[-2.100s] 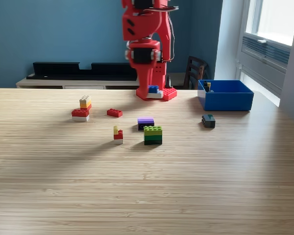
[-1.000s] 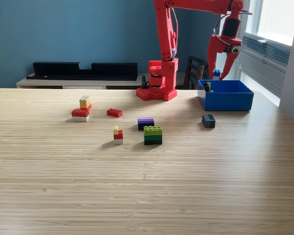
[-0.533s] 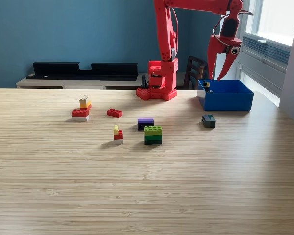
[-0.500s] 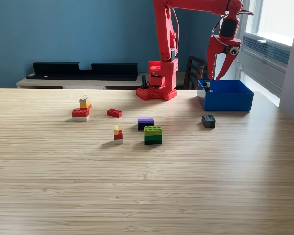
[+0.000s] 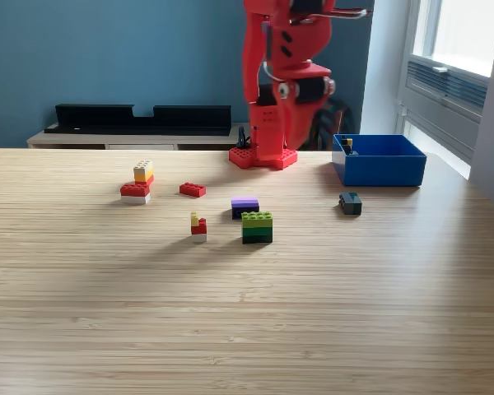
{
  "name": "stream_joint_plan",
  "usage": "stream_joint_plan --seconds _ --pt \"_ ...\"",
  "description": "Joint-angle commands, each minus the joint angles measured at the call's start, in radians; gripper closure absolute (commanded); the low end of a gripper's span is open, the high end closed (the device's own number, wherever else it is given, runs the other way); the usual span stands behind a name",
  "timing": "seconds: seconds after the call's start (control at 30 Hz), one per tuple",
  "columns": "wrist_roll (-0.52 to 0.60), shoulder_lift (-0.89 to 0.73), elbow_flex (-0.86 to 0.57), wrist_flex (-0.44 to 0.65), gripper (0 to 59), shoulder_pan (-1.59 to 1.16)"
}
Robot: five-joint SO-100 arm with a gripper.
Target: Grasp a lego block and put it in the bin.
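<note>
My red arm [image 5: 284, 74] stands folded over its base [image 5: 262, 156] at the back middle of the table. I cannot make out the gripper's jaws against the red arm. The bright blue bin [image 5: 380, 164] sits at the back on the exterior view's right, apart from the arm, with a small yellow and dark block [image 5: 347, 144] showing inside its left corner. Loose lego on the table: a green stack [image 5: 257, 226], a purple block [image 5: 245, 205], a small yellow-red-white stack [image 5: 198, 227], a flat red block [image 5: 193, 190], a red-yellow-white stack [image 5: 137, 183] and a dark grey block [image 5: 351, 203].
A dark chair [image 5: 329, 123] stands behind the table near the bin. A low black shelf [image 5: 140, 117] runs along the blue wall. A window [image 5: 461, 49] is at the exterior view's right. The wooden table [image 5: 247, 321] reaches to the front.
The arm has swung from above the bin back to the middle over its base. A small blue block at the gripper a second ago no longer shows.
</note>
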Motion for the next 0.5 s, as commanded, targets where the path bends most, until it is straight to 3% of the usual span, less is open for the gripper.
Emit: stream_joint_plan --seconds 0.03,0.5 --pt "-0.034 0.052 -0.054 -0.006 58.5 0.198" --pt "-0.052 0.063 0.031 -0.051 58.5 0.278"
